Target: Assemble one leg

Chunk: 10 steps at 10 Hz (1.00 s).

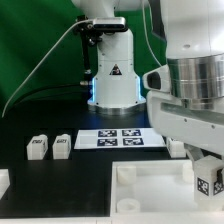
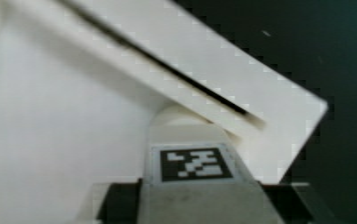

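Note:
My gripper [image 1: 208, 172] is shut on a leg [image 1: 208, 187], a small white block with a black-and-white tag, at the exterior view's lower right. It holds the leg at the right corner of the large white tray-like part [image 1: 140, 190]. In the wrist view the leg [image 2: 194, 160] sits between my dark fingers [image 2: 125, 202], tag facing the camera, over a corner of the tray part [image 2: 86, 120]. I cannot tell whether the leg touches the corner socket. Two more legs [image 1: 38, 148] [image 1: 62, 146] stand at the left, and another one [image 1: 176, 147] stands behind my gripper.
The marker board [image 1: 120, 138] lies on the black table in the middle, in front of the robot's base [image 1: 112, 80]. A small white piece shows at the left edge [image 1: 4, 181].

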Available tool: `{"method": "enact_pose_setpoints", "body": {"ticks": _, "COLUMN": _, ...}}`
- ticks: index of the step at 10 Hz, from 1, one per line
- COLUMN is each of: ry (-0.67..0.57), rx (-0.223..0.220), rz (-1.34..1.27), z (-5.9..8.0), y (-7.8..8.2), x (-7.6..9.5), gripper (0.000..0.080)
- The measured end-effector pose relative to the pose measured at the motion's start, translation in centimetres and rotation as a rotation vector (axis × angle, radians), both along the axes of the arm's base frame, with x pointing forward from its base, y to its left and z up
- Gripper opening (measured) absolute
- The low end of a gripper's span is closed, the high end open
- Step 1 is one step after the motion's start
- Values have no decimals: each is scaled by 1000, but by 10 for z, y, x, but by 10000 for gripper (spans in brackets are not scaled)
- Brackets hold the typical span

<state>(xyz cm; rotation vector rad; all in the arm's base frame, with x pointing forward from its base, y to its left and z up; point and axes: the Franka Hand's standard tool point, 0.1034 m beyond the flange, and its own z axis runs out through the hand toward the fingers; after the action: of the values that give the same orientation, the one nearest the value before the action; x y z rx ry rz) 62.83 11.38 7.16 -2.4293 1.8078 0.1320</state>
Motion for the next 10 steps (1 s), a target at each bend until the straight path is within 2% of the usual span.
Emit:
{"method": "enact_pose_setpoints", "body": {"ticks": 2, "ry": 131, "rx": 23, "rz": -325, "z": 0, "y": 1, "x": 6, "gripper": 294}}
{"method": "enact_pose_setpoints", "body": {"ticks": 4, "ry": 185, "rx": 7, "rz": -613, "z": -2, "y": 3, "x": 6, "gripper": 294}}
{"method": "enact_pose_setpoints", "body": {"ticks": 6, "ry": 205, "rx": -33, "rz": -629, "z": -2, "y": 7, "x": 1, "gripper": 294}}
{"method": "enact_pose_setpoints", "body": {"ticks": 8, "ry": 205, "rx": -32, "rz": -620, "z": -2, "y": 6, "x": 0, "gripper": 294}}
{"method": "enact_pose_setpoints", "body": {"ticks": 9, "ry": 206, "rx": -32, "rz": -619, "z": -2, "y": 7, "x": 0, "gripper": 469}}
{"method": "enact_pose_setpoints", "body": {"ticks": 10, "ry": 206, "rx": -32, "rz": -618, "z": -2, "y": 7, "x": 0, "gripper": 586}}
